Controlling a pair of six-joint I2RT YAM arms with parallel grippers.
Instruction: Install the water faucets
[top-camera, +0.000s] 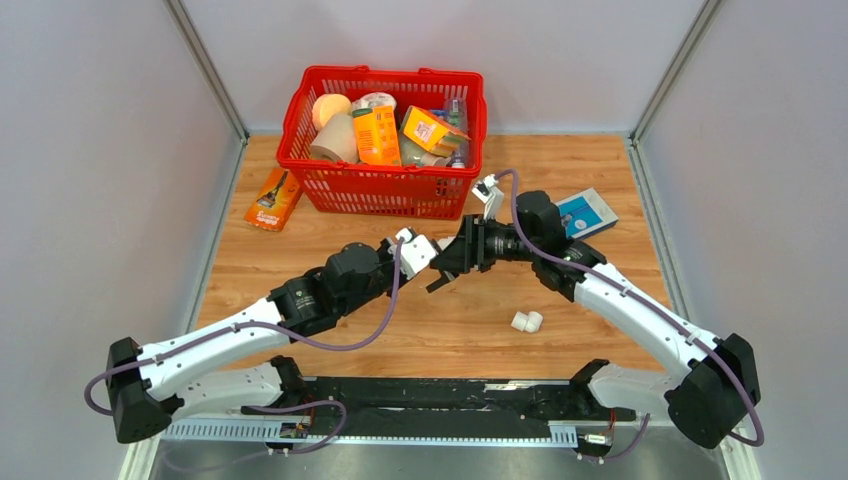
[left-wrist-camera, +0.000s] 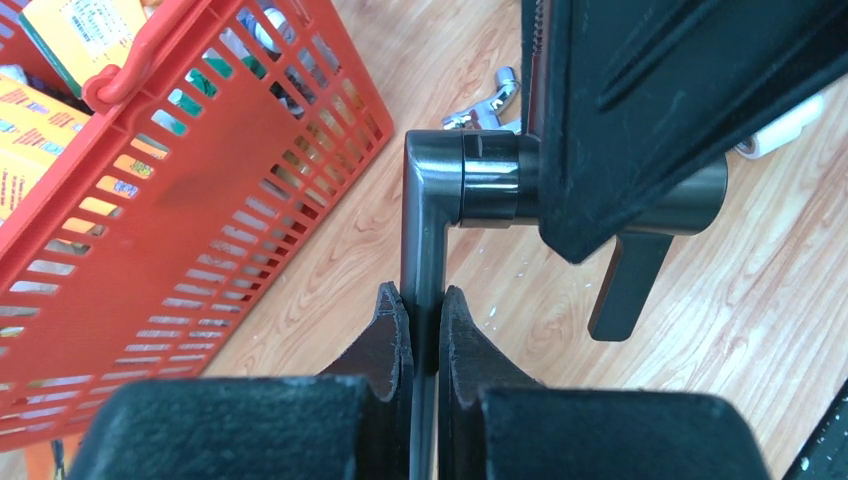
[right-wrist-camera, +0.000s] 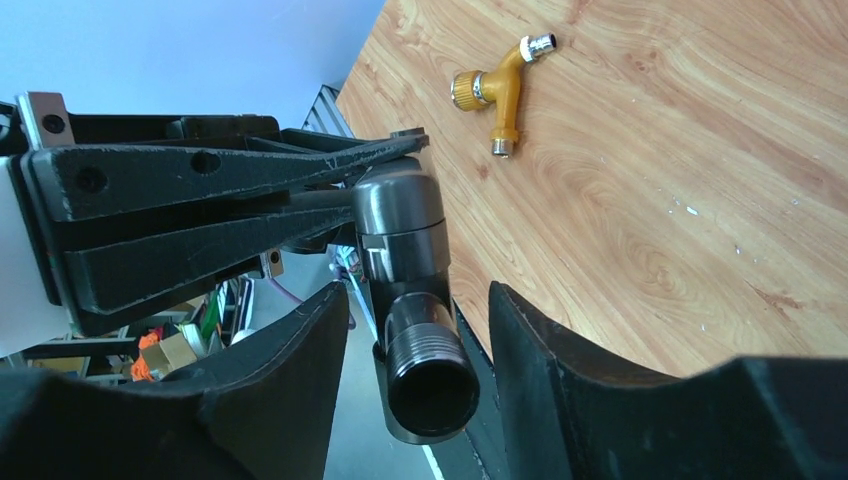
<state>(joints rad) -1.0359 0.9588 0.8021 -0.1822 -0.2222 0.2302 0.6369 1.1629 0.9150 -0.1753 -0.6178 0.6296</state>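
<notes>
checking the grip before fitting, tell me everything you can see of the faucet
The faucet is dark grey metal: a slim tube bends at an elbow into a thicker body, with a flat lever hanging below and an open threaded end. The left hand clamps the tube. The right hand straddles the threaded end, gaps either side. It is held above the table.

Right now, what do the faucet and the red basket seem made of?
Faucet: likely metal, dark grey satin finish, with soft highlights and cut threads at its end. Basket: likely moulded plastic, glossy red, with thin slotted walls.
</notes>
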